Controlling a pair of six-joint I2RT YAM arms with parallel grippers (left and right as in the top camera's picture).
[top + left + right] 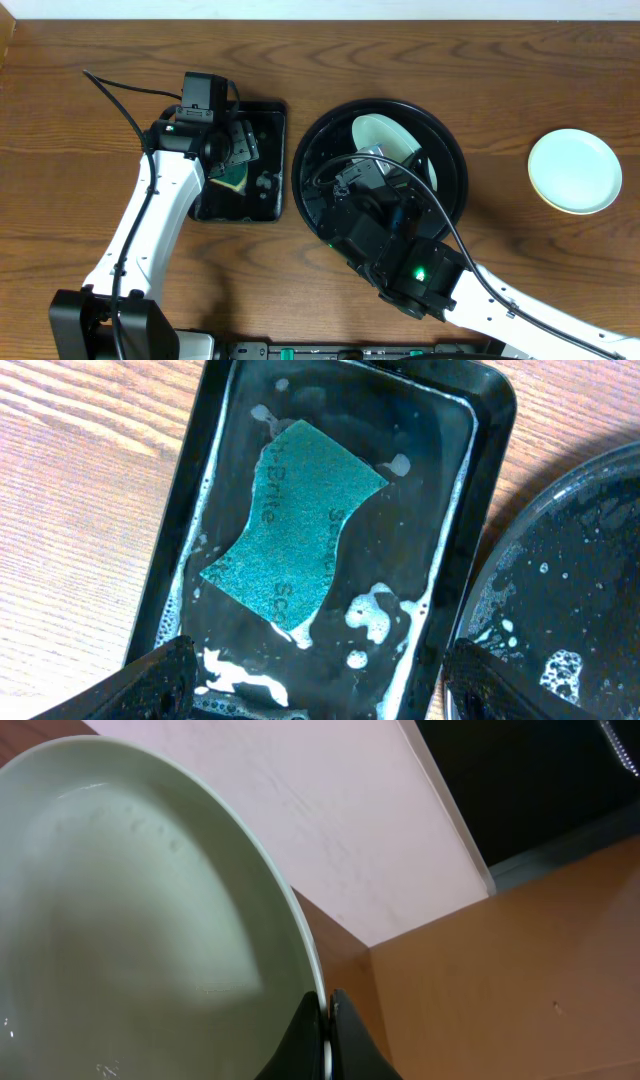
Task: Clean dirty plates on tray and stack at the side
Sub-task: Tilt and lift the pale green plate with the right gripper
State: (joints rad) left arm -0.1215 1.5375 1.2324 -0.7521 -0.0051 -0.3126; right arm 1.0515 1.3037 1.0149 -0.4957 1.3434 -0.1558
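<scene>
The round black tray [455, 150] sits at centre right. My right gripper [327, 1020] is shut on the rim of a pale plate [130, 920], which is wet and shows no red smear. From overhead this plate [385, 133] is in the far half of the tray, with my right gripper [378, 158] at its near edge. A pale curved edge [432, 168] shows beside the arm; I cannot tell if it is another plate. A mint-blue plate [574, 171] lies on the table at far right. My left gripper [320, 680] is open and empty.
A rectangular black tray [450, 520] of soapy water holds a green scouring sponge [295, 525] under my left gripper [240, 150]. It stands just left of the round tray [570, 590]. Cables run over both arms.
</scene>
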